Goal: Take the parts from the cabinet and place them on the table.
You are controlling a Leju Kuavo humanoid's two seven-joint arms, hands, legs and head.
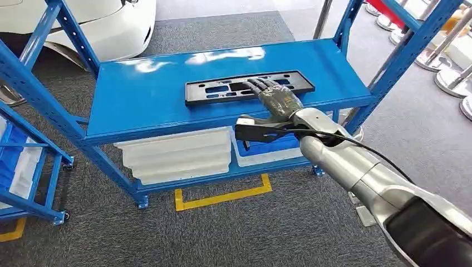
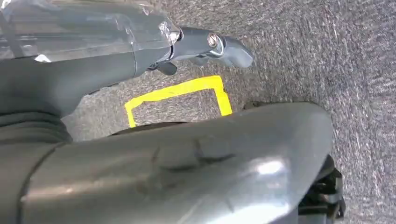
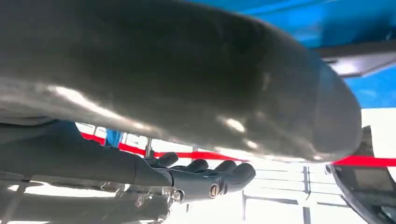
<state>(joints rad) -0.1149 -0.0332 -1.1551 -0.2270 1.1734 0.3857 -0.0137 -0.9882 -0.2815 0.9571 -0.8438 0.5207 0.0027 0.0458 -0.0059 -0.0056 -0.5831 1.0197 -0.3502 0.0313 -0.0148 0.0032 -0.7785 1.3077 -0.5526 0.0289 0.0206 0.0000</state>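
Nearest the camera, the right hand [image 1: 276, 97] is stretched over the blue shelf [image 1: 144, 94], its fingers extended in the air above the black part [image 1: 222, 89], which lies beneath them and is not touched.

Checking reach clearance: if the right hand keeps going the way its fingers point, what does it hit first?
The right hand already reaches over the flat black plastic slotted panel on the blue metal shelf. Straight on, it would pass above that panel; what it would hit first is unclear.
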